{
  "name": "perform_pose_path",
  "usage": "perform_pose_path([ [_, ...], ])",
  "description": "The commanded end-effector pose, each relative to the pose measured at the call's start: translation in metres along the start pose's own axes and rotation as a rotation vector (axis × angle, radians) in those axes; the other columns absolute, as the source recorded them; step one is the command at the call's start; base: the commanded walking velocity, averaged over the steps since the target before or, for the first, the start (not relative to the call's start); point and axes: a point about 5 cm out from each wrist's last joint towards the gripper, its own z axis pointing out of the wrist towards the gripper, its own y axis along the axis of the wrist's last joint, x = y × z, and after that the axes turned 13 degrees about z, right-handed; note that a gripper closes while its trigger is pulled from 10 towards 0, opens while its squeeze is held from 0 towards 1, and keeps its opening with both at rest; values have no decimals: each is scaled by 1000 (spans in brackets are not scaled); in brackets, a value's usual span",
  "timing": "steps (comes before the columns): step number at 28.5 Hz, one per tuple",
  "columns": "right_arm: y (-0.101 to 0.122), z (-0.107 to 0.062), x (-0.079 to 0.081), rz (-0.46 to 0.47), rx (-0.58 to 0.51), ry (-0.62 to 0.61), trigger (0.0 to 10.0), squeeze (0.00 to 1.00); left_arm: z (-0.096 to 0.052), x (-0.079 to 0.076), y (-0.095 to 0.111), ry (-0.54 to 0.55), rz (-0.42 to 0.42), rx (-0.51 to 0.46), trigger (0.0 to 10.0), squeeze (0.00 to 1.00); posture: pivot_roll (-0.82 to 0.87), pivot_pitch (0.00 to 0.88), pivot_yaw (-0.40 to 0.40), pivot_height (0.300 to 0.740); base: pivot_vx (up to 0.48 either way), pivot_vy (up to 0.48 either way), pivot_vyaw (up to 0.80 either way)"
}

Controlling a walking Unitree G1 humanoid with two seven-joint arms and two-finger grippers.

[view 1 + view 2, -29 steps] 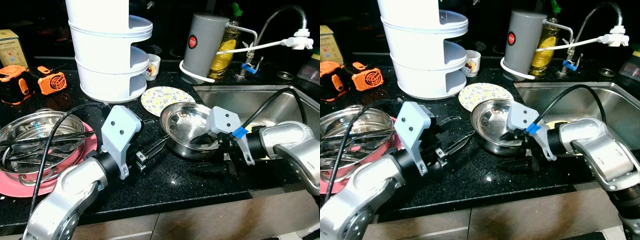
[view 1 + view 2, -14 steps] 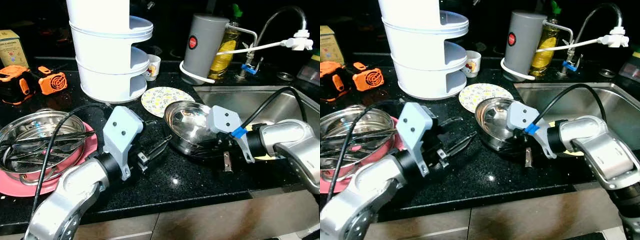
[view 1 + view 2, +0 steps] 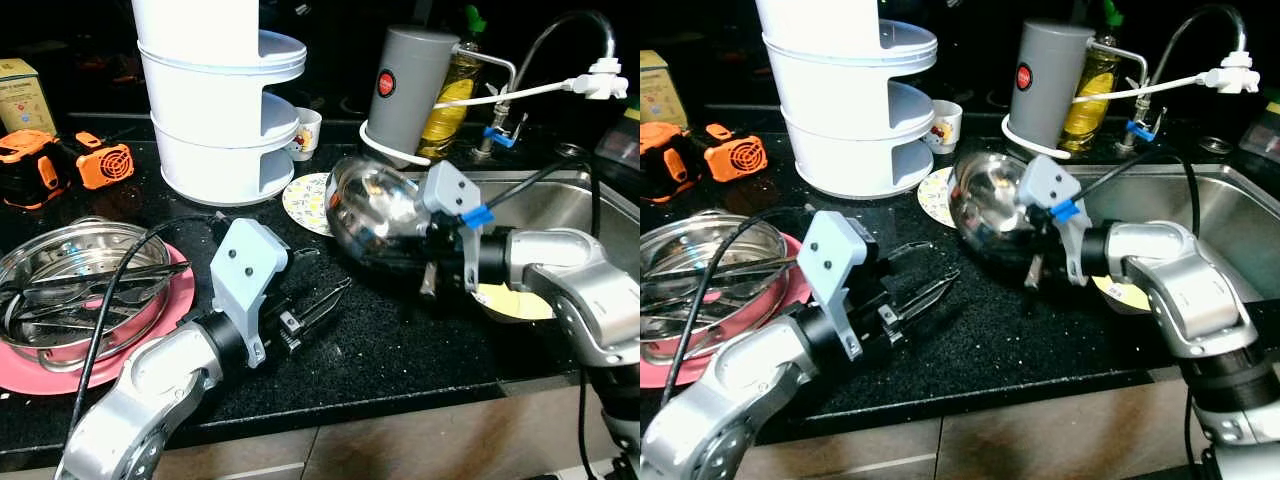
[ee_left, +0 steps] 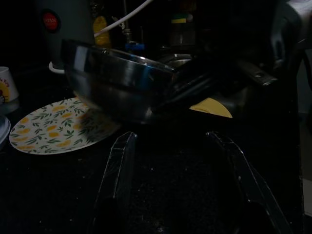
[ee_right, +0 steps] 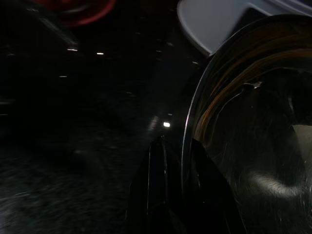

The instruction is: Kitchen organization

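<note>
Since a second ago I have lifted the steel bowl [image 3: 378, 205] off the counter [image 3: 400, 350] and tipped it; it hangs above the floral plate [image 3: 305, 195], left of the sink [image 3: 590, 215]. My right end effector [image 3: 432, 262] pinches its thin rim: light, rigid, slippery. Bowl empty. Left end effector [image 3: 325, 300] spread, idle.
</note>
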Motion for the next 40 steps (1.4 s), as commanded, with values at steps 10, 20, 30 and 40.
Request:
perform_pose_path([
  [10,9,-2,-12,-18,-55,-98,0,0,0,-4,-4,-15,-28,13,10000,0,32,0,-99,740,0,-390,0],
  [20,4,1,-19,-66,-1,-178,7059,0,0,-2,-4,-4,-28,10,10000,0,30,0,-100,740,0,-392,0],
  [30,-9,14,-33,-144,103,-329,10000,0,2,2,-3,31,-22,7,10000,0,29,0,-102,740,0,-39,0],
  [40,-33,48,-28,-187,218,-340,10000,702,2,3,-3,43,-11,8,10000,0,35,0,-108,740,0,0,0],
])
